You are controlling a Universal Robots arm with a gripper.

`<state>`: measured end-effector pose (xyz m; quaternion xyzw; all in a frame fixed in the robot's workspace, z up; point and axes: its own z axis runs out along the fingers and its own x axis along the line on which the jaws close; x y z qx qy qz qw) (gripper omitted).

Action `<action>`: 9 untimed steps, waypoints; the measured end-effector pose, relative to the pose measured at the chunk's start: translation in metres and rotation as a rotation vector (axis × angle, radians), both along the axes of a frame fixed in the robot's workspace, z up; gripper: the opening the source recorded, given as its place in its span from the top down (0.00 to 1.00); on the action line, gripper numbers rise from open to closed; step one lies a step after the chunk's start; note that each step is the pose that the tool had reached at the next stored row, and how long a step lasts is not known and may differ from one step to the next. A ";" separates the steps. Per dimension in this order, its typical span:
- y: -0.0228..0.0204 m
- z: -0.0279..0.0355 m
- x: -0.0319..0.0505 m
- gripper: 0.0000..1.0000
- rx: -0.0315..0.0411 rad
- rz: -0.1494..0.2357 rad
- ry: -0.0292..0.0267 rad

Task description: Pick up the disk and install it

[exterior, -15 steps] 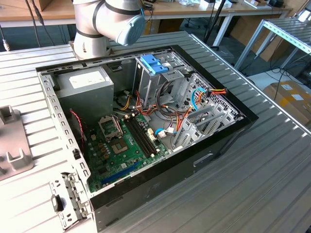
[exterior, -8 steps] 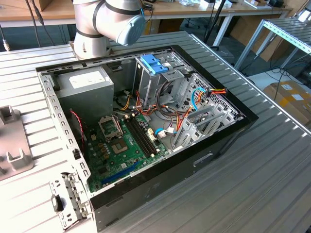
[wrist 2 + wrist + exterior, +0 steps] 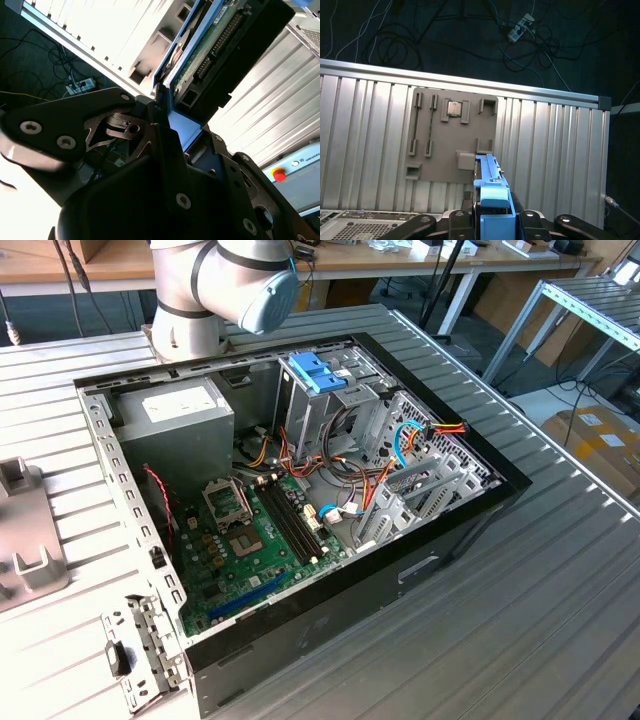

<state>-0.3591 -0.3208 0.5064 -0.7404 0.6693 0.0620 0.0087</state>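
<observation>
Light-blue plastic rails frame the flat grey-metal disk (image 3: pixel 220 45), pinched in the black end effector (image 3: pixel 167 125) above the ribbed aluminium desk (image 3: pixel 555 150).

Open computer case (image 3: pixel 420 575) — green motherboard (image 3: pixel 240 560), grey power supply (image 3: pixel 178 425)

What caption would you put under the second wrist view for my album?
Black pincer gripping the light-blue plastic rail of a flat grey-metal hard drive, ribbed metal table behind.

From high up, the exterior view shares the grey moulded fixture plate (image 3: pixel 30 530) (image 3: pixel 445 150), at its nine o'clock, with the downward-facing first wrist view. Both wrist views closely frame the blue-railed grey disk (image 3: pixel 490 175) (image 3: pixel 210 50).
</observation>
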 end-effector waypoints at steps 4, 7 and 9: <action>-0.0002 -0.0001 0.0007 0.63 0.0000 0.000 0.0000; -0.0005 -0.0001 0.0013 0.63 0.0000 0.000 0.0000; -0.0005 -0.0001 0.0018 0.63 0.0000 0.000 0.0000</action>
